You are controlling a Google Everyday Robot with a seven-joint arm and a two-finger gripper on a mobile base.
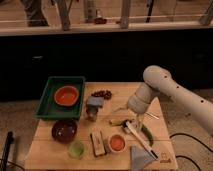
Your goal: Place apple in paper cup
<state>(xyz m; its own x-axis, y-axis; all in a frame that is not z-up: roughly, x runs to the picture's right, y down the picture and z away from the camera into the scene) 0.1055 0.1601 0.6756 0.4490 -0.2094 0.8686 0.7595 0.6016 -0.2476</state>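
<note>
The apple (117, 144), small and orange-red, sits inside the short white paper cup (109, 144) near the front middle of the wooden table; the white rim shows around it. My gripper (133, 123) hangs from the white arm (160, 85) that reaches in from the right. It is just behind and to the right of the cup, above a banana (119, 120), and is not touching the apple.
A green tray (50, 102) holding an orange bowl (66, 95) stands at back left. Also on the table are a maroon bowl (65, 130), a pale green cup (76, 149), grapes (102, 93), a grey can (93, 106), a snack bar (99, 142), a white utensil (142, 142) and a grey cloth (139, 160).
</note>
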